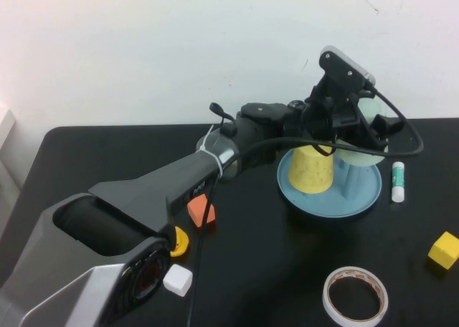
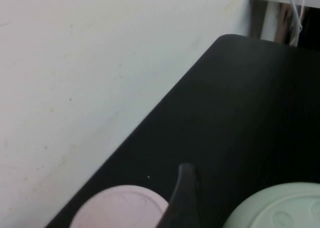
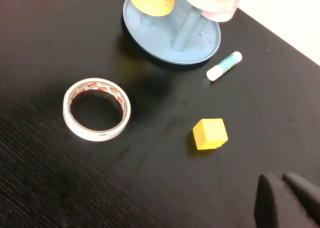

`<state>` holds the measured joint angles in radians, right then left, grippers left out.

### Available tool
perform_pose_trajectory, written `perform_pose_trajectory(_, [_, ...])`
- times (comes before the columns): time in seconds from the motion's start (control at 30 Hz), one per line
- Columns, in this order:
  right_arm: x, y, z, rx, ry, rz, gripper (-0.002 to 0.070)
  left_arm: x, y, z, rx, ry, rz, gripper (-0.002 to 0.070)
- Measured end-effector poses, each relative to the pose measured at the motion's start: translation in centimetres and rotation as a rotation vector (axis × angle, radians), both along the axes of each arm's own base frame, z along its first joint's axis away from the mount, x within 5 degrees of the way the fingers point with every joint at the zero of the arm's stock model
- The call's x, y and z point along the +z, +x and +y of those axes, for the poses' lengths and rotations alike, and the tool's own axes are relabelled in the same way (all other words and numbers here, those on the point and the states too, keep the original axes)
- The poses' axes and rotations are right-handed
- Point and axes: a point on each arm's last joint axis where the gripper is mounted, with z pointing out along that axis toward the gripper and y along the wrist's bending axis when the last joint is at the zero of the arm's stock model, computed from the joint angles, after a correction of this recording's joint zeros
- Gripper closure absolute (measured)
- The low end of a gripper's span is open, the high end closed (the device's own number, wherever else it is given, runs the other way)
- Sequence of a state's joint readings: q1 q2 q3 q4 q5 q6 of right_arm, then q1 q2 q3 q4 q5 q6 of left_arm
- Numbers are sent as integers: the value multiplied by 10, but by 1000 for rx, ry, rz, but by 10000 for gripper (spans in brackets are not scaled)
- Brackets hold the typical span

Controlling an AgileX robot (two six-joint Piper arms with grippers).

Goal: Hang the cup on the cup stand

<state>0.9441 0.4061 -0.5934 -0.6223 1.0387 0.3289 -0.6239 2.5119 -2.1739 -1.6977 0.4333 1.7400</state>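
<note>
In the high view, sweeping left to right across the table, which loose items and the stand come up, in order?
White cube → orange block → yellow cup on the cup stand → tape roll → glue stick → yellow cube.

You'll see a roll of tape [image 1: 355, 295] lying flat on the black table [image 1: 287, 269], with a yellow block [image 1: 444, 250] off to its right. A glue stick [image 1: 398, 181] lies further back. An orange block [image 1: 201, 212] and a white block [image 1: 177, 280] sit on the left.
</note>
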Motion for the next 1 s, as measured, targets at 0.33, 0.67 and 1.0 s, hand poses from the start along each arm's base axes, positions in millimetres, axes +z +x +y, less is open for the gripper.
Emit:
perform_pose_trajectory(0.33, [0, 0, 0, 0, 0, 0, 676, 16, -1, 2, 31, -55, 62, 127])
perform_pose_trajectory(0.67, [0, 0, 0, -1, 2, 0, 676, 11, -1, 2, 25, -12, 83, 104])
perform_pose_trajectory(1.0, [0, 0, 0, -1, 2, 0, 676, 52, -9, 12, -3, 101, -66, 301])
